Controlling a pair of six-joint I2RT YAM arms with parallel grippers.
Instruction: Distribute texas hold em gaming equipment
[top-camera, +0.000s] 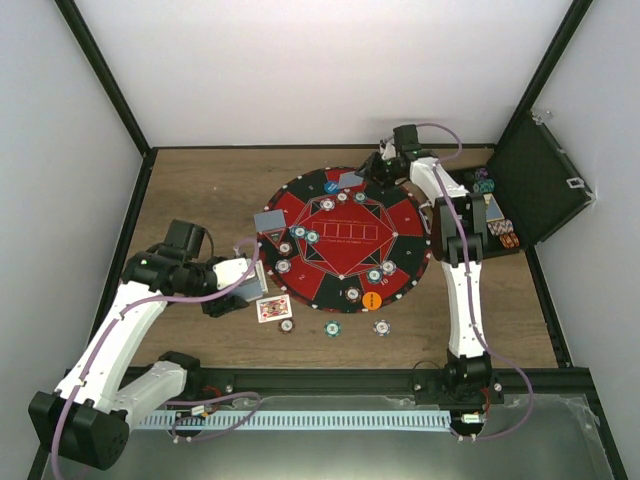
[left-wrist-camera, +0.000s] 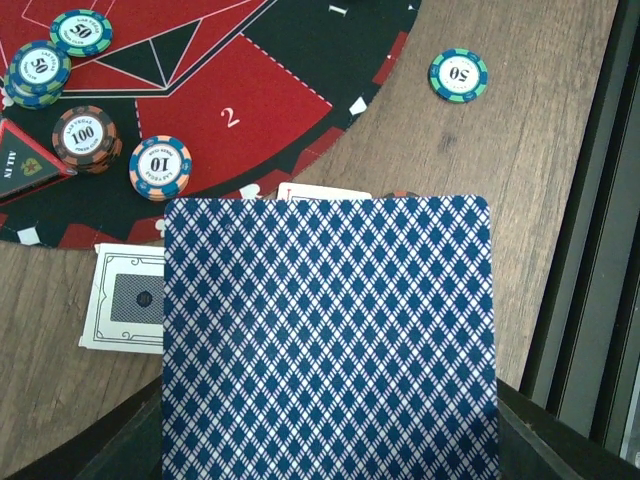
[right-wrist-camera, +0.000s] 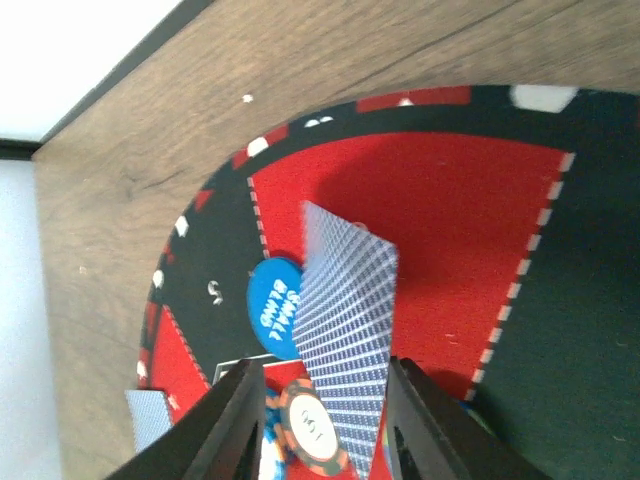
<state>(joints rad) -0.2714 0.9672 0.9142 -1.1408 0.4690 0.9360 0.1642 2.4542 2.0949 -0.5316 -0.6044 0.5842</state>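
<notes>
The desk is matt wood-grain laminate. The round mat looks like felt — dull, soft-surfaced. The near card and far card are smooth coated paper; the chips smooth plastic; the fingers matt black plastic.

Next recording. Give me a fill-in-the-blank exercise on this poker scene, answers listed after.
1. In the left wrist view, the teal-edged chip lying off the mat reads ___.
2. The red wedge nearest the left claw and its diamond-backed card is numbered ___.
3. The blue disc beside the right claw and its tilted card reads SMALL ___.
4. In the top view, the black case stands open at the ___ edge of the table.
Answers: 50; 2; BLIND; right.
</notes>
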